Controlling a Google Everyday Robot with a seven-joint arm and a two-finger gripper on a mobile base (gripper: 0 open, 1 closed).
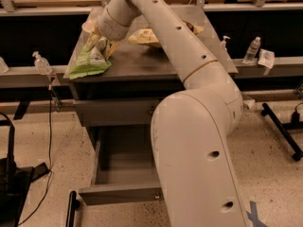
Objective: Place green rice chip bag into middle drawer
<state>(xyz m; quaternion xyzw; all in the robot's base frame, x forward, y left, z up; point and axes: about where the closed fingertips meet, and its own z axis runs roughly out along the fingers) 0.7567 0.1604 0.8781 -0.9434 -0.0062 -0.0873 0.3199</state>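
Cabinet and arm, seen from the front. The bag (89, 60) lies flat on the cabinet top (142, 67), at its left front corner, with the lower end reaching the edge. Its long axis runs from about 1 o'clock to 7 o'clock. The gripper (102, 40) sits at the bag's 1 o'clock end, on or just above the crinkled foil, so the body of the bag lies toward 7 o'clock from it. Whether the gripper is closed on the bag or merely resting over it cannot be told from here, since the wrist hides the contact. The arm (163, 25) reaches in from 4 o'clock. A thick lower link rises in the foreground and bends at an elbow over the cabinet's right front. The forearm then slants up and left across the top to the wrist, which tips down onto the bag. The drawer (122, 167) stands pulled out beneath the shut top drawer (116, 111), at 6 o'clock from the bag and nearer the onlooker; its right part is hidden behind the arm. Judged from this layout, the bag is not yet off the top. The coming move calls for a lift at the 1 o'clock end, then a carry toward 6 o'clock, past the front edge and down into the tray. A yellow bag (144, 37) lies at 3 o'clock from the gripper, apart from the green one.
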